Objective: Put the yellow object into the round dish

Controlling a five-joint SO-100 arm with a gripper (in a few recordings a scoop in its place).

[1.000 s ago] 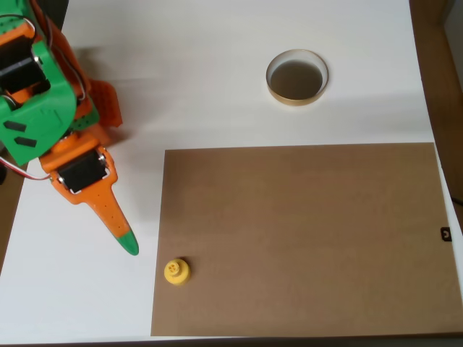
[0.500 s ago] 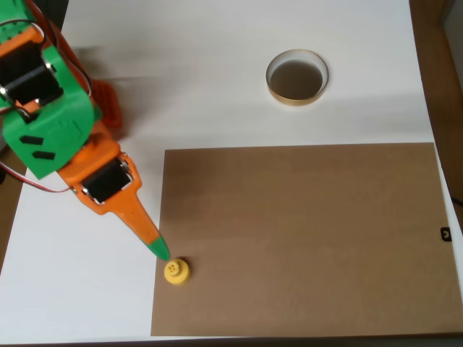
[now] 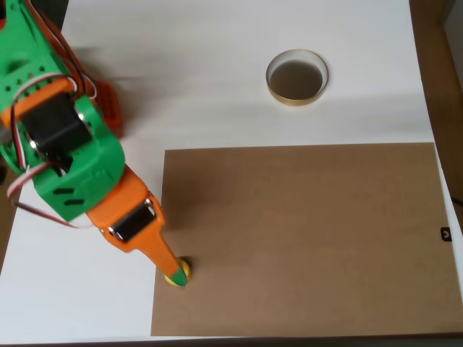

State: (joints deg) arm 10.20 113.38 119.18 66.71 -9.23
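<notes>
The yellow object [image 3: 184, 270] lies at the lower left edge of the brown mat, mostly covered by my gripper [image 3: 176, 277]. The orange finger with its green tip points down onto it from the upper left. Just a sliver of yellow shows on each side of the tip. From above I see a single finger, so how the jaws stand is hidden. The round dish [image 3: 296, 77], with a pale tan rim and a dark inside, sits far off at the upper right on the white surface.
A brown mat [image 3: 304, 238] covers the lower right of the white table [image 3: 202, 72]. My green and orange arm [image 3: 65, 152] fills the left side. The table's dark edge runs along the right.
The arm has swung down and to the right. Its fingertip went from the white surface left of the yellow object to directly over it. The object and dish have not moved.
</notes>
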